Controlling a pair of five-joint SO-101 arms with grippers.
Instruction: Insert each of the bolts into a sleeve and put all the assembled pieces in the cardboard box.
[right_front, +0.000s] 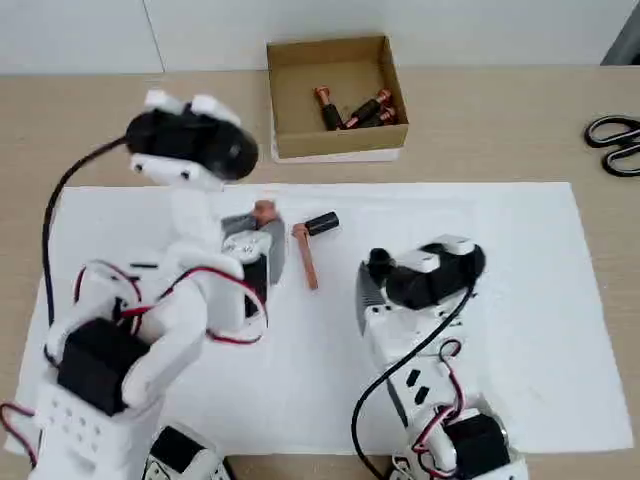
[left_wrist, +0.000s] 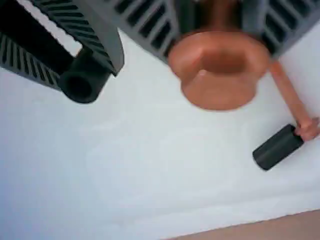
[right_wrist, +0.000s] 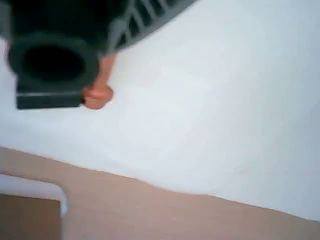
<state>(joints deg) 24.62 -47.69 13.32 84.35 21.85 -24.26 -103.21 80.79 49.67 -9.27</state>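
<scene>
Left gripper (right_front: 262, 222) clamps one bolt (left_wrist: 217, 65), right gripper (right_front: 372, 270) a sleeve (right_wrist: 50, 62) — spare bolt (right_front: 306, 256) and spare sleeve (right_front: 321, 222) lie between them; scissors (right_front: 615, 145) upper right.

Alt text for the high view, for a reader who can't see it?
Two arms stand over a white sheet: the left gripper holds a bolt, the right gripper a sleeve. A loose bolt and loose sleeve lie between them; the box behind holds assembled pieces. Scissors lie off the sheet.
</scene>
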